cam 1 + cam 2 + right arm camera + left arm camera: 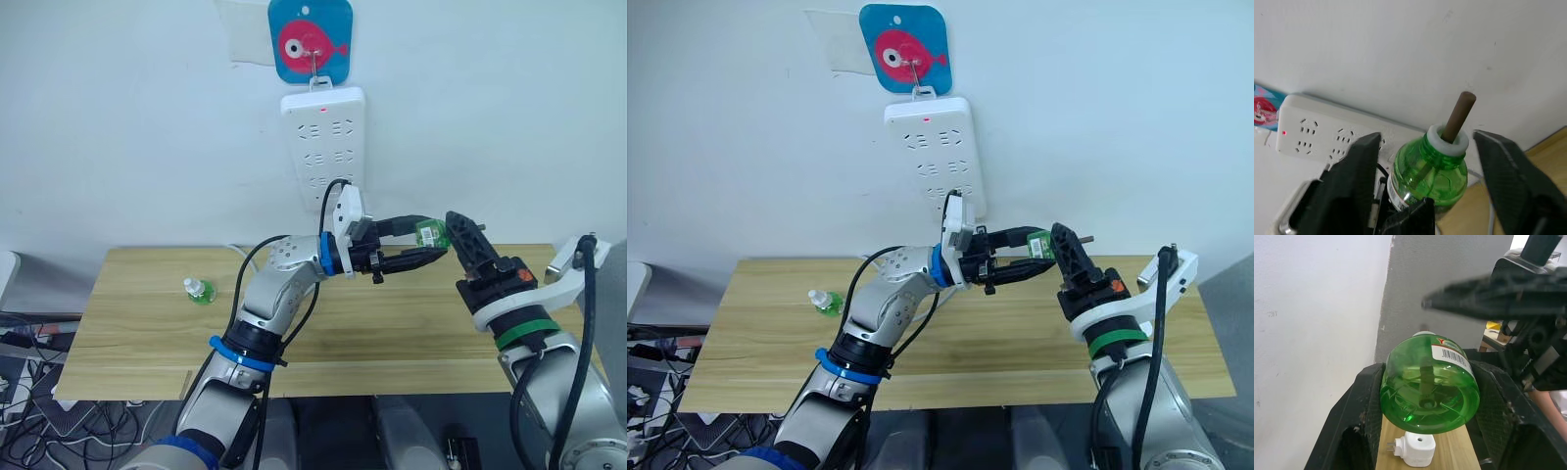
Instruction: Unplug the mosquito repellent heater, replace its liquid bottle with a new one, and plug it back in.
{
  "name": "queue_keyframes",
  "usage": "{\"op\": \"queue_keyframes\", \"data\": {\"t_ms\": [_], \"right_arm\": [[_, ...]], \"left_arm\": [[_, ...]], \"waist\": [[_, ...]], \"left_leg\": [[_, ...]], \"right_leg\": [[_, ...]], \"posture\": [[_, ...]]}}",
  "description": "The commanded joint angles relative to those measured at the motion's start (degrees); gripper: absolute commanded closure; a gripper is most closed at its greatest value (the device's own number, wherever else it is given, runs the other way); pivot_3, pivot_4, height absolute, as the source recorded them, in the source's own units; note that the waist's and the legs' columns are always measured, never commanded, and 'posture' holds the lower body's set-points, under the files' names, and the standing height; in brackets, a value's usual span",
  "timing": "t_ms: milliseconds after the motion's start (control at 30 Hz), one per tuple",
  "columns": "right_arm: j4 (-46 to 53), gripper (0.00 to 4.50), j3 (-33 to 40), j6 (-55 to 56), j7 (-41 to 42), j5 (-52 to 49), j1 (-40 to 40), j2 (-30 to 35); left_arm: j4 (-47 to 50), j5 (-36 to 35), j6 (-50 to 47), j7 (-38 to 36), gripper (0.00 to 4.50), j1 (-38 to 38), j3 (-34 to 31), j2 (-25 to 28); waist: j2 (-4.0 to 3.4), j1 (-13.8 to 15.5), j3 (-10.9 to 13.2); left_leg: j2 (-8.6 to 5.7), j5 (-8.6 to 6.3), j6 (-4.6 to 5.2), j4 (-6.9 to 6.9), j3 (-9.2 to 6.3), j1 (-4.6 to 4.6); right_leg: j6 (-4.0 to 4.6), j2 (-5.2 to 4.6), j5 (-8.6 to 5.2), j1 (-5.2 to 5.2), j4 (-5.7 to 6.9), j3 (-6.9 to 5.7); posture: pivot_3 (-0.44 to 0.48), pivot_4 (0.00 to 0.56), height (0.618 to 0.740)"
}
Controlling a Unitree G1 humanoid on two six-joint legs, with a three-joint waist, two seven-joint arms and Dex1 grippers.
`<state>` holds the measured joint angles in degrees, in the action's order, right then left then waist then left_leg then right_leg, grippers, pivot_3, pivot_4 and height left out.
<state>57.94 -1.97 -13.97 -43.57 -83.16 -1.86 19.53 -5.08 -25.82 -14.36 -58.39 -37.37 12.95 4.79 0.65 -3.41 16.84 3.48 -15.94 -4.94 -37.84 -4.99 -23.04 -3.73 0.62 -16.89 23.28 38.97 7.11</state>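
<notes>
The mosquito repellent heater (1413, 449) lies unplugged on the table (147, 333). The left gripper (423, 247) is closed on a green bottle (430, 233) held in the air, its wick pointing right. The right gripper (1425, 161) is open around its neck. Fitting and replugging remain.

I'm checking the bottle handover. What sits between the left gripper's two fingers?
The green liquid bottle, clamped between the left gripper's fingers in the left wrist view.
</notes>
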Motion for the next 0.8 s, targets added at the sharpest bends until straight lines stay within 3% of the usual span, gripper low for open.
{"op": "queue_keyframes", "data": {"t_ms": [33,100,133,433,667,800], "right_arm": [[2.06,2.81,-0.86,2.5,1.04,0.9,-0.38,0.41],[2.06,3.51,-1.1,2.92,1.14,1.16,-0.64,0.92],[2.06,3.64,-1.16,3.3,1.32,1.32,-0.96,1.07],[2.06,3.64,-1.19,5.3,1.73,1.38,-1.58,2.15],[2.06,3.64,0.62,5.82,2.27,-0.2,-2.79,4.51],[2.06,3.64,5.44,5.14,3.57,-3.52,-4.95,8.95]], "left_arm": [[2.74,-0.73,0.39,-0.4,2.23,0.38,0.13,-0.46],[3.18,-1.04,0.07,-0.65,2.23,0.66,0.31,-0.29],[3.68,-1.27,-0.25,-0.68,2.23,0.93,0.42,-0.17],[5.21,-1.72,-1.37,-1.7,2.23,1.72,1.02,0.62],[3.55,-2.12,-3.23,-3.4,0.05,0.24,0.13,2.0],[3.5,-2.6,-5.19,-4.0,0.05,-0.37,-1.55,4.6]], "waist": [[0.0,0.01,0.0],[0.0,0.03,0.0],[0.0,0.02,0.0],[0.0,0.05,0.0],[0.0,0.09,0.0],[0.0,0.11,0.0]], "left_leg": [[0.0,0.0,0.0,0.0,0.0,0.0],[0.0,0.0,0.0,0.0,0.01,0.0],[0.0,0.0,-0.01,0.0,0.0,0.0],[0.0,0.01,-0.02,0.0,0.0,0.0],[0.0,0.01,-0.01,0.0,0.01,0.0],[0.0,-0.02,0.04,0.0,0.02,0.0]], "right_leg": [[0.0,0.0,0.0,0.0,0.0,0.0],[0.0,0.0,0.0,0.0,0.0,0.01],[0.0,0.0,0.0,0.0,0.0,0.01],[0.0,0.0,0.0,0.0,0.0,0.01],[0.0,0.0,0.0,0.0,0.0,0.01],[0.0,0.0,0.0,0.0,0.0,0.02]], "posture": [[-0.049,0.274,0.74],[-0.049,0.274,0.74],[-0.049,0.274,0.74],[-0.053,0.275,0.74],[-0.046,0.278,0.74],[-0.038,0.279,0.74]]}}
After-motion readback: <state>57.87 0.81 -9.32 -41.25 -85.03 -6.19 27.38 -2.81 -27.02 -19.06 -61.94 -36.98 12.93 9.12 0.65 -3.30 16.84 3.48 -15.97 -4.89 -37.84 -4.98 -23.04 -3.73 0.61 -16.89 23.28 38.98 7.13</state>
